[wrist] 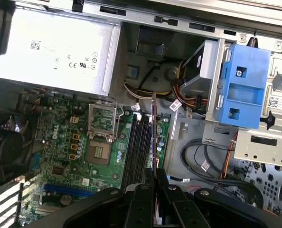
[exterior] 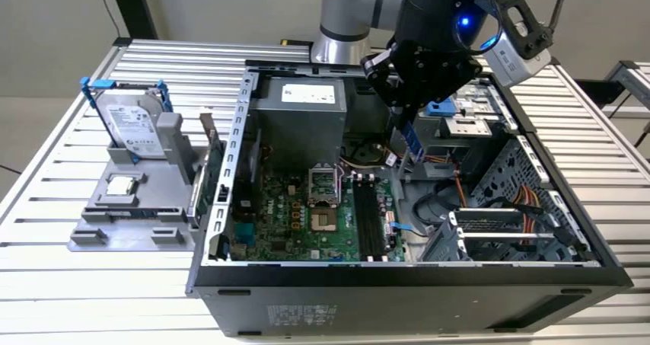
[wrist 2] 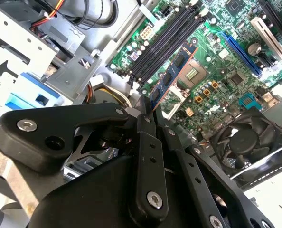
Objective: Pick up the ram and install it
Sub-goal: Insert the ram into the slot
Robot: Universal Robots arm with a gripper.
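Table: the slatted aluminium table point(exterior: 41, 208) carries everything and lies well below the gripper.
Computer case: the open tower case point(exterior: 406, 284) lies on its side directly beneath the gripper, with its inside facing up.
Arm: the Universal Robots arm point(exterior: 345, 17) reaches over the far edge of the case and ends in the gripper above the case interior.
Motherboard: the green motherboard point(exterior: 294, 215) covers the case floor below the gripper, and both wrist views look down on it point(wrist 2: 217, 71) point(wrist: 65, 142).
Power supply: the grey power supply point(exterior: 300, 109) sits inside the case, lower than the gripper and toward the exterior view's left of it.
Fixture: the grey fixture point(exterior: 132, 223) stands outside the case, well apart from the gripper on the exterior view's left.
Hard drive: the silver hard drive point(exterior: 132, 124) in a blue frame stands upright in that fixture, far from the gripper.
Gripper: the black gripper point(exterior: 404, 120) point(wrist 2: 143, 108) point(wrist: 155, 173) points down into the case, its jaws clenched on one end of the ram.
Ram: the ram point(exterior: 412, 141) point(wrist 2: 174, 71) point(wrist: 153, 133) hangs from the gripper's tips as a narrow blue stick. It is held on edge above the motherboard and is not seated.
Memory slots: the black memory slots point(exterior: 371, 219) point(wrist 2: 167, 40) point(wrist: 136, 142) lie below the gripper. In the first wrist view the ram runs parallel to them, just beside their outer edge.
CPU socket: the open CPU socket point(exterior: 323, 196) point(wrist: 100, 137) lies beside the slots, below the gripper.
Processor chip: the small silver processor chip point(exterior: 120, 185) rests on the fixture, well apart from the gripper.
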